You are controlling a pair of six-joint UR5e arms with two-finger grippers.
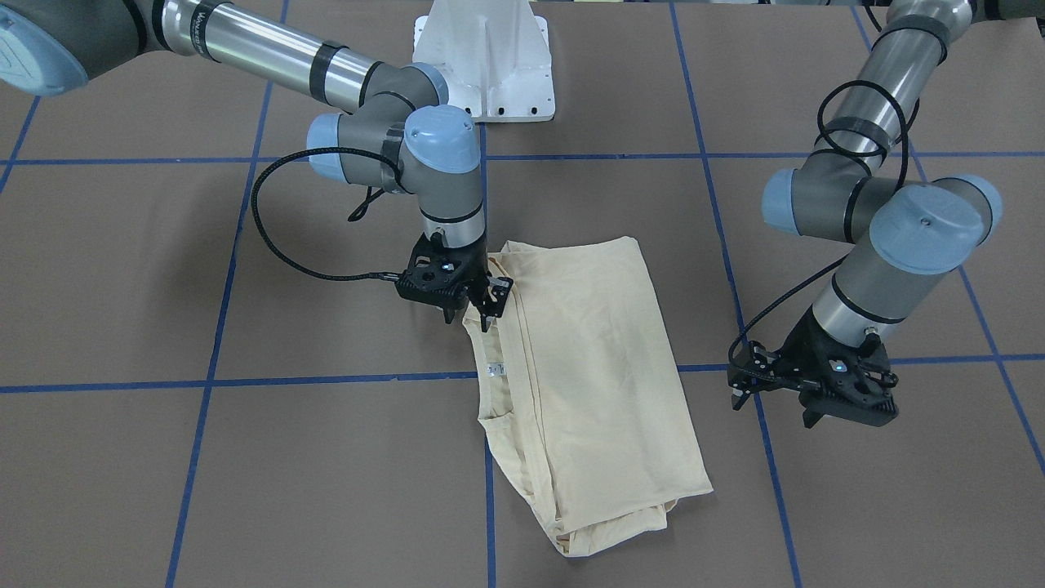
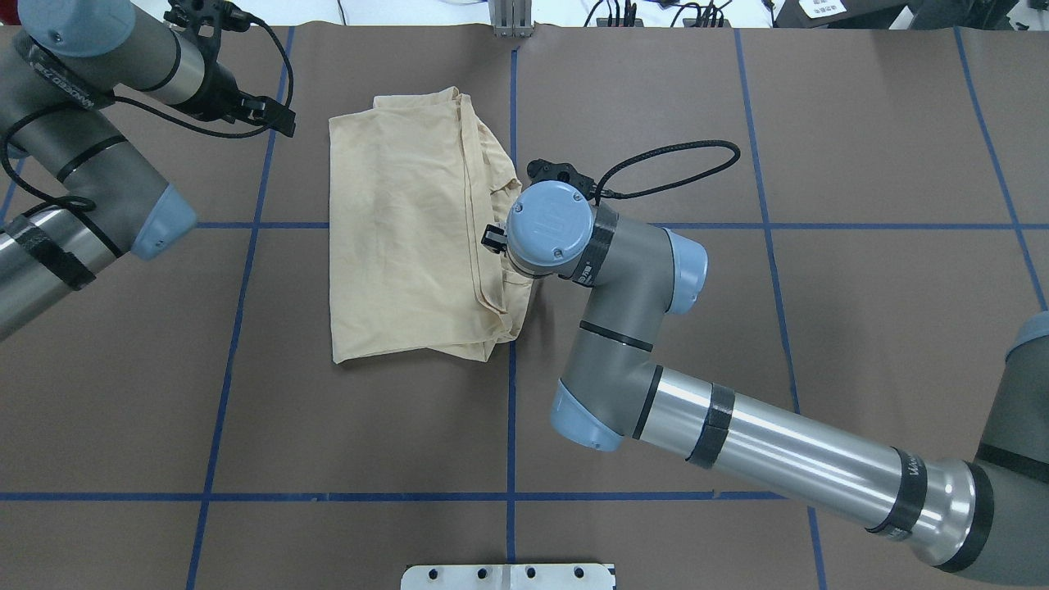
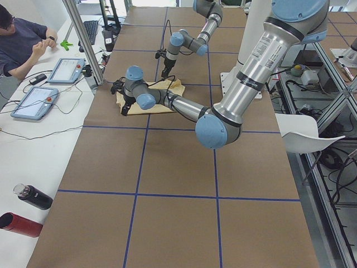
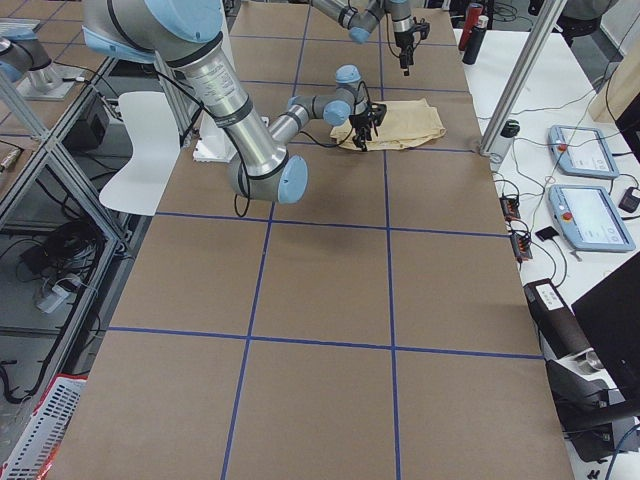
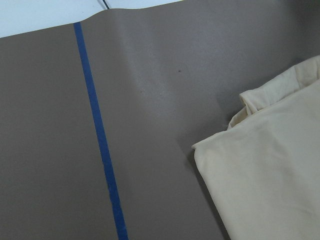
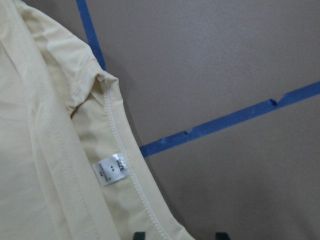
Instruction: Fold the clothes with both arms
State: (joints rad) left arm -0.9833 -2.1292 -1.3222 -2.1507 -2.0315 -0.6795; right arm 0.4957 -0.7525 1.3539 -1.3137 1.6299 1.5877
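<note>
A pale cream-yellow T-shirt (image 1: 596, 367) lies flat on the brown bench (image 1: 326, 457). It is already folded into a long panel that runs from the near side, by my base, toward the far side. It sits just left of the centre blue tape line (image 2: 510, 410). Its left long edge is a clean fold. Its right long edge shows stacked loose layers, the stitched neckline and a small white neck label (image 6: 112, 167). No print shows.

My right tool (image 1: 469, 314) is down at that right edge, beside the neckline. Its wrist camera shows two fingertips set apart, one over the fabric edge and one over bare bench, so the jaws stand wide and hold nothing. I cannot tell whether they touch the cloth. My left tool (image 1: 775, 408) hangs over bare bench near the shirt's far left corner, apart from it. Its jaws also look parted and empty.

I judge the cloth light, thin and limp. It will sag, stretch, and let its layers slide over one another. The best hold pinches every layer at once, one tool at each corner of a short end. The neckline seam should give a firmer bite than plain knit. A shallow pinch risks lifting only the top layer and undoing the fold.
</note>
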